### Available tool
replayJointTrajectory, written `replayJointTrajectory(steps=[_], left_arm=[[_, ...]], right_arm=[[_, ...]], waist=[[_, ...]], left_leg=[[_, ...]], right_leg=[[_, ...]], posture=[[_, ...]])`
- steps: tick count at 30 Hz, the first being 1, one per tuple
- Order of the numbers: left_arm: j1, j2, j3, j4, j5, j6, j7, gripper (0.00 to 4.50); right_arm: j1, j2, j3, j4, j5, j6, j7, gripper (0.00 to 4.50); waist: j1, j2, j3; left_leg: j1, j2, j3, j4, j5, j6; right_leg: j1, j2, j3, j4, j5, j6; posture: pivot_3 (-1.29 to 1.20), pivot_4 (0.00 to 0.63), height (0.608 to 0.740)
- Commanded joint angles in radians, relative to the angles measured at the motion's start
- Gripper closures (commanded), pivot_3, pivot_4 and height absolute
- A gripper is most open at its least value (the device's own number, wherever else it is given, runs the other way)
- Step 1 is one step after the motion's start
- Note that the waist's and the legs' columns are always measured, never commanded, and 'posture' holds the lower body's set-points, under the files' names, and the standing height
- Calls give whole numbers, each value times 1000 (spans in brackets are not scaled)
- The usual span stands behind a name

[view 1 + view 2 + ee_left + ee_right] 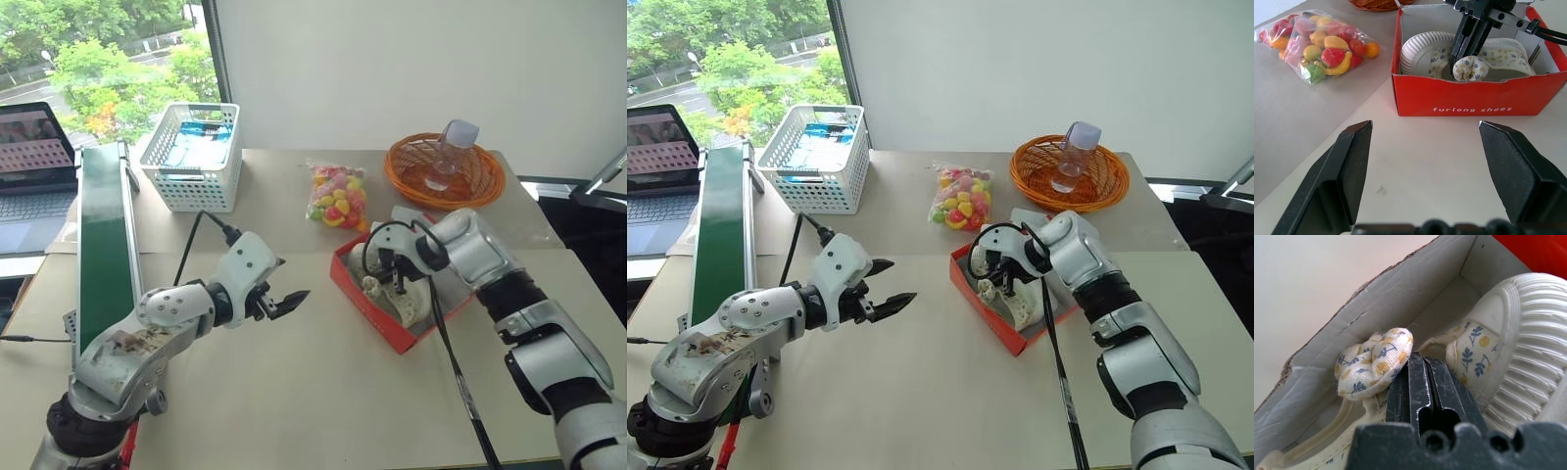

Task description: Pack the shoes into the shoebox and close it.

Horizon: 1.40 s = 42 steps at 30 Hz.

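Reaching down into the open shoebox (377,304), the right gripper (1458,66) is seen with its two black fingers pressed together, clamped on the flowered cloth beside the bow on one of the shoes (1376,364). Both shoes are found inside the box: the one being gripped lies along the near wall, and the other (1425,49) is tipped beside it so that its ribbed white sole is turned outward. The red-orange box is set on the table (294,411), slightly to the robot's right, with white lettering shown on its front wall. The left gripper (284,304) is held above the bare table surface, well apart from the box, with its fingers spread wide and nothing between them. A bag of toy fruit is placed just beyond the box. Farther back, a white basket (193,157) and an orange basket (446,171) holding a clear bottle (451,152) are seen.
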Motion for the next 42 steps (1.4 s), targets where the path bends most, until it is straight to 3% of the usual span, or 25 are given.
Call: replayJointTrajectory(steps=[1, 7, 16, 22, 26, 29, 33, 35, 42], left_arm=[[-23, 2, 8, -13, 5, -18, -2, 810], [-39, 1, -9, 10, 10, -38, -23, 810], [-95, 34, -63, 95, 26, -110, -132, 810], [-211, 32, -133, 236, 49, -209, -268, 810], [-294, 0, -191, 345, 75, -283, -358, 810], [-338, -27, -220, 406, 95, -324, -403, 810], [-380, -52, -250, 461, 120, -364, -461, 810], [-386, -40, -254, 466, 125, -367, -493, 810], [-383, -15, -224, 453, 151, -368, -517, 810]], right_arm=[[21, -13, 8, 26, -29, -14, 1, 4456], [-15, -73, -111, -123, 75, 127, 69, 4456], [-14, -272, -283, -541, 317, 506, 173, 4456], [263, -537, -412, -768, 347, 623, 99, 4456], [560, -646, -657, -910, 384, 776, 46, 4456], [791, -631, -821, -970, 380, 819, 10, 4456], [1073, -497, -937, -1008, 356, 765, -96, 4456], [1096, -369, -936, -988, 374, 714, -182, 4456], [993, -157, -869, -732, 322, 461, -439, 4456]], waist=[[0, 0, 0], [2, 0, 0], [1, 1, 1], [31, 1, 1], [31, 1, 1], [32, 1, 1], [26, 1, 1], [22, 0, 1], [2, 3, 0]], left_leg=[[0, 0, 0, 0, 0, 0], [-1, 0, 0, 0, 0, 0], [-3, 1, 0, 0, 0, 0], [-3, -1, 0, 0, 0, 0], [-6, -4, 1, 1, -1, 1], [-6, -3, -2, 2, -1, 1], [-6, -3, -3, 4, -1, 1], [-5, -3, -5, 5, -1, 1], [-4, -3, -4, 7, -1, 1]], right_leg=[[0, 0, 0, 0, 0, 0], [-1, 0, 0, 0, 0, 0], [-3, 0, 0, 0, 0, 0], [-2, -2, -2, -2, -1, -1], [-4, -5, -1, -2, -1, 1], [-3, -4, -2, -2, -1, 2], [-2, -2, -2, 0, 0, 2], [0, -2, -3, -1, -1, 3], [1, 0, 1, 0, -3, 9]], posture=[[0, 150, 740], [0, 150, 740], [0, 150, 740], [0, 150, 740], [0, 150, 740], [0, 150, 740], [0, 150, 740], [0, 150, 740], [0, 150, 740]])
